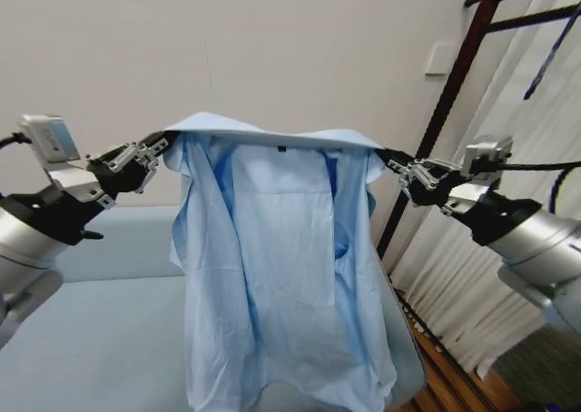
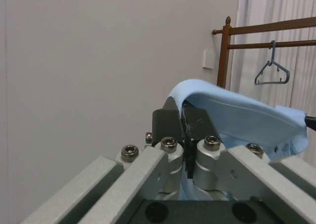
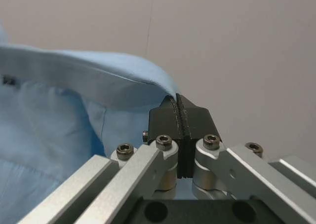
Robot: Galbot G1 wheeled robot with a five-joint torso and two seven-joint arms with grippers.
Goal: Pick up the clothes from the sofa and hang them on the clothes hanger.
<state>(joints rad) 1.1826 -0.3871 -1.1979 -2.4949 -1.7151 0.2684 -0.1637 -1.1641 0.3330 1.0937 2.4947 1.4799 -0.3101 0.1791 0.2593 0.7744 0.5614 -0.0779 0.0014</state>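
A light blue shirt [image 1: 281, 249] hangs spread out in the air in front of me, its collar edge stretched level between my two grippers. My left gripper [image 1: 166, 145] is shut on the shirt's left shoulder, and the left wrist view shows the fabric [image 2: 237, 115] pinched between its black pads [image 2: 168, 123]. My right gripper [image 1: 388, 161] is shut on the other shoulder; cloth [image 3: 74, 115] runs into its closed pads [image 3: 180, 118]. The shirt's hem hangs down over the sofa [image 1: 100, 330]. A grey clothes hanger [image 2: 271, 71] hangs on the wooden rack [image 2: 269, 26].
The dark wooden rack [image 1: 454, 85] stands to my right against pale curtains [image 1: 536, 112]. A bare wall [image 1: 227, 40] lies behind the shirt, with a light switch [image 1: 440, 58] near the rack. The pale blue sofa seat stretches out below and to the left.
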